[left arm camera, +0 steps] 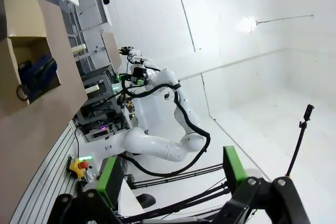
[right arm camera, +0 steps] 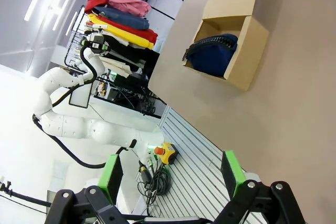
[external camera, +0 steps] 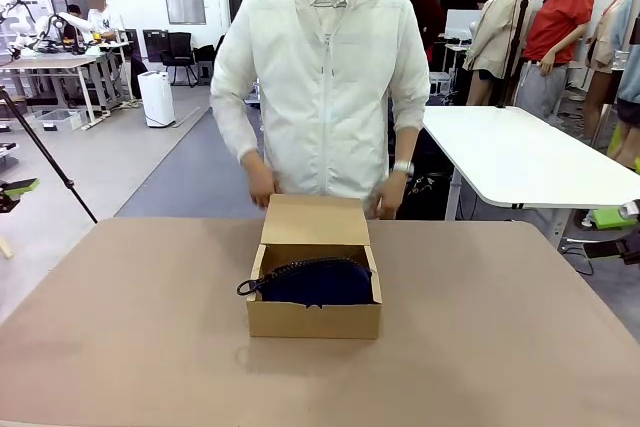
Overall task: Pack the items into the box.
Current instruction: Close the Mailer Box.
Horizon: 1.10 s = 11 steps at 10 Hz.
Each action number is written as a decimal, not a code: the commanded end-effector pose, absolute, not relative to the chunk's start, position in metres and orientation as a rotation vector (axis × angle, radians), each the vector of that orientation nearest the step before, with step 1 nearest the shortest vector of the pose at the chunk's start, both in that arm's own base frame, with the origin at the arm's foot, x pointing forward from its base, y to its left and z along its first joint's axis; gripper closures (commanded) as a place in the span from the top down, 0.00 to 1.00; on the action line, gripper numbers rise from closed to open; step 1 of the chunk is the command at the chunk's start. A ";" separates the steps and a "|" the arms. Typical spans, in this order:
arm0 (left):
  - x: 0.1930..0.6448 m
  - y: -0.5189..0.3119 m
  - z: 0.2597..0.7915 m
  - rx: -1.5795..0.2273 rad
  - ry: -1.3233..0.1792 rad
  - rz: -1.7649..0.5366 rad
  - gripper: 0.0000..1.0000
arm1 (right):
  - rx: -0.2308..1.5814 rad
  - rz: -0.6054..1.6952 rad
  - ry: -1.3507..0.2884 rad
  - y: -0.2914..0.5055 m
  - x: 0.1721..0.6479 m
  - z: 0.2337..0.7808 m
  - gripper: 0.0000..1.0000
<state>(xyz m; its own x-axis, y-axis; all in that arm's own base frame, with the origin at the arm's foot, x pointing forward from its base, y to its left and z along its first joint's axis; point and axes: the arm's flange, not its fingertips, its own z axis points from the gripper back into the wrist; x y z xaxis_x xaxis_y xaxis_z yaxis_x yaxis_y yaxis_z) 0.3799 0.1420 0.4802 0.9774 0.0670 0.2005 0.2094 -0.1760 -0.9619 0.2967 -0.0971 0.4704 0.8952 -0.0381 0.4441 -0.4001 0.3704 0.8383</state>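
One pouch (external camera: 320, 283) lies in the box (external camera: 313, 320), lid unshut; my left gripper (left arm camera: 170, 178) and right gripper (right arm camera: 172, 177) hang with jaws apart, empty.

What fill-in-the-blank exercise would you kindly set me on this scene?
The pouch lies ____ the box.
The person behind it wears a ____ jacket.
The left gripper and right gripper both stand ____.
Missing words: inside; white; open.
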 end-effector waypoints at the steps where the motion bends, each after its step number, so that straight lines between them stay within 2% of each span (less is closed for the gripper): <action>1: 0.381 0.141 0.487 -1.751 -0.200 -0.116 1.00 | 1.184 0.234 -0.415 -0.097 0.296 0.475 1.00; 11: 0.381 0.141 0.487 -1.751 -0.200 -0.116 1.00 | 1.184 0.234 -0.415 -0.097 0.296 0.475 1.00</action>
<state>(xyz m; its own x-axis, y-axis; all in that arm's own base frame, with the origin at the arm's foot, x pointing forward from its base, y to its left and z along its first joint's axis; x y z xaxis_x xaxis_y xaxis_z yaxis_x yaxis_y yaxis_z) 0.3798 0.1419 0.4803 0.9774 0.0668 0.2003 0.2092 -0.1759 -0.9619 0.2967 -0.0971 0.4704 0.8952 -0.0381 0.4441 -0.4001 0.3704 0.8383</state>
